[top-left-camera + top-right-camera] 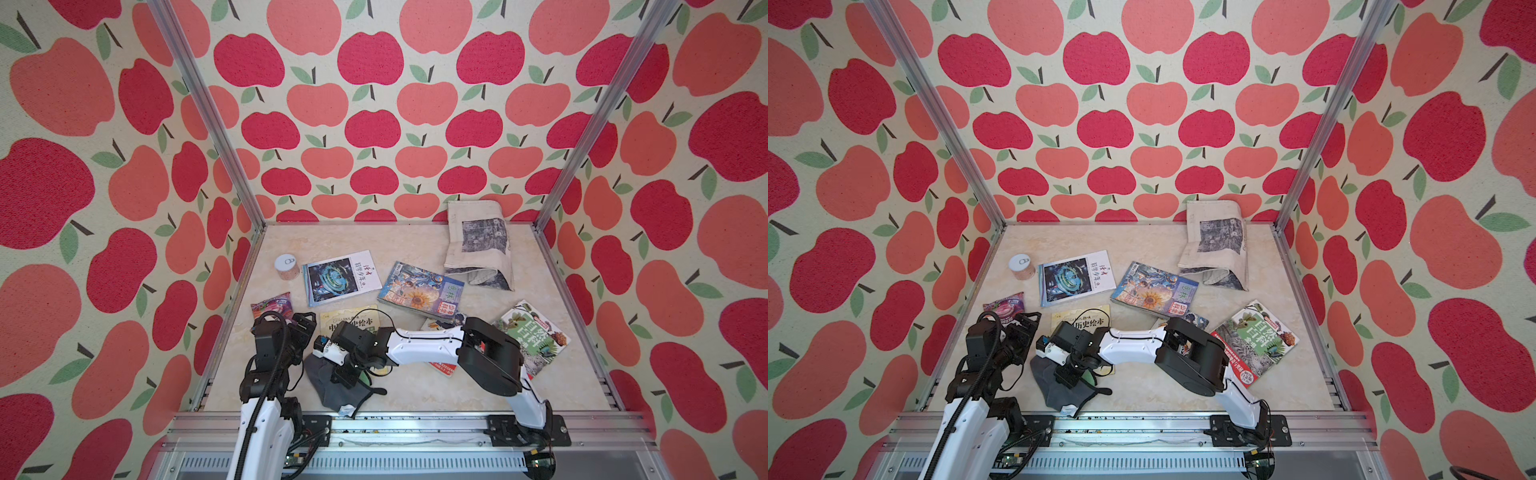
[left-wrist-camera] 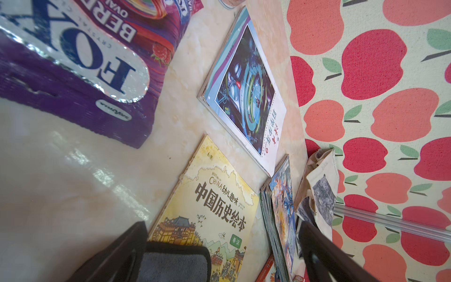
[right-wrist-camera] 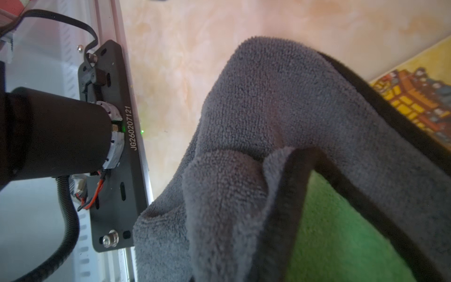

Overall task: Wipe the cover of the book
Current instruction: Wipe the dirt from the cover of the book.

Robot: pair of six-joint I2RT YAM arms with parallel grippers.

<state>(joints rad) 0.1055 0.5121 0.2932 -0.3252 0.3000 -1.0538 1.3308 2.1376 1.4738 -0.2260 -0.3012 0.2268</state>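
Cloth (image 1: 328, 384) on book's (image 1: 353, 321) nr edge, snack bag (image 1: 272, 304) left.

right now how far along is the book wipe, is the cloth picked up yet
Done: the right gripper is shut on the grey cloth. In hand: the cloth sits bunched at the near edge of the yellow history book. To do: the strokes across its cover, most of which lies bare; whether any pass was made cannot be told. The left gripper is open, holding nothing.
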